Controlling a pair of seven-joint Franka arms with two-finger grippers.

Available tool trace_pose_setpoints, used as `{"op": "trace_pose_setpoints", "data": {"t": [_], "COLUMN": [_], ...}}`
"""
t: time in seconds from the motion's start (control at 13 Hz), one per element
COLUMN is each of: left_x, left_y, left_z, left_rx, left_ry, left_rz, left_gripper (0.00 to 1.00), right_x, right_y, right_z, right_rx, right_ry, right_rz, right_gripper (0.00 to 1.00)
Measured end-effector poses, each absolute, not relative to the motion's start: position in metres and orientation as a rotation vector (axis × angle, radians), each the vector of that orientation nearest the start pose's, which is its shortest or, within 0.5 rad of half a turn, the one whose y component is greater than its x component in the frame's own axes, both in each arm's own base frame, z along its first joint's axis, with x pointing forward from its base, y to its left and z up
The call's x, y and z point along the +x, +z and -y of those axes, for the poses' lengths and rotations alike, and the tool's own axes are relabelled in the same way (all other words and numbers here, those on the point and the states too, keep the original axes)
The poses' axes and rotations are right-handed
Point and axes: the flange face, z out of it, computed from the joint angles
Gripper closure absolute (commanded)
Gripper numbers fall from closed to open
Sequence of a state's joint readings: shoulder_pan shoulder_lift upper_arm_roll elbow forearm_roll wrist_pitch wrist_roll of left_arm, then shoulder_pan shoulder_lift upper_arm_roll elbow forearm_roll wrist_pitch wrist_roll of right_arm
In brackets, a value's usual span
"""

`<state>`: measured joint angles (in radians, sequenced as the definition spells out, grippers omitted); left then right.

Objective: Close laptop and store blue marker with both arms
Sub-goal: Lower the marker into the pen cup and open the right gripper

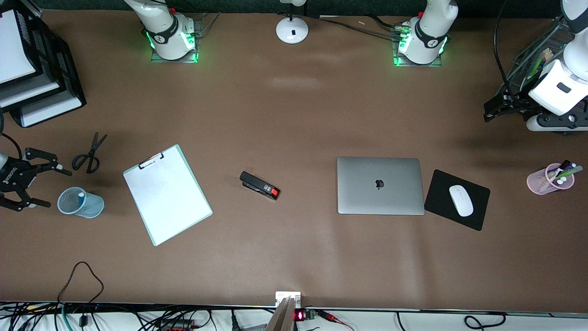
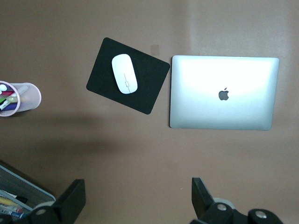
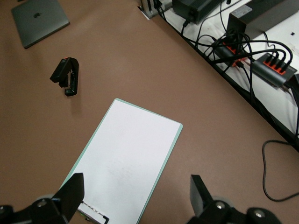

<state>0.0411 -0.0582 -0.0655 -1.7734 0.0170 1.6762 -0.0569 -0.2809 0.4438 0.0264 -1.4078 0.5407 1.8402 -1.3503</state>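
We see the laptop (image 1: pixel 380 185) closed flat, long axis along the table. The blue marker (image 1: pixel 81 196) stands in the blue cup (image 1: pixel 80 202). Left gripper (image 1: pixel 498 108) and right gripper (image 1: pixel 23 184) hang spread, empty.

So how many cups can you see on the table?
2. A blue cup stands at the right arm's end, beside the clipboard. A pink cup with markers in it stands at the left arm's end, beside the mouse pad.
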Motion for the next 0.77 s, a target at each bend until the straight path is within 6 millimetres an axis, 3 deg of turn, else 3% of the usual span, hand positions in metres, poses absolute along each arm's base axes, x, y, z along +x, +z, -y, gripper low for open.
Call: {"op": "trace_pose_setpoints", "data": {"t": [0.15,0.39,0.54,0.77], "left_x": [0.54,0.54,0.54,0.54], "left_y": [0.569,0.569,0.57,0.57], "left_z": [0.012,0.012,0.012,0.012], "left_rx": [-3.118,-3.118,-3.118,-3.118], "left_ry": [0.06,0.059,0.059,0.059], "left_rz": [0.048,0.048,0.048,0.048], "left_gripper": [0.0,0.0,0.0,0.0], "right_x": [0.686,0.689,0.687,0.681], "right_y": [0.477,0.483,0.486,0.503], "right_z": [0.114,0.076,0.043,0.034], "right_rx": [-2.526,-2.599,-2.667,-2.728], "right_ry": [-0.431,-0.319,-0.211,-0.112], "right_rz": [1.163,1.103,0.94,0.774], "right_gripper": [0.0,0.0,0.0,0.0]}}
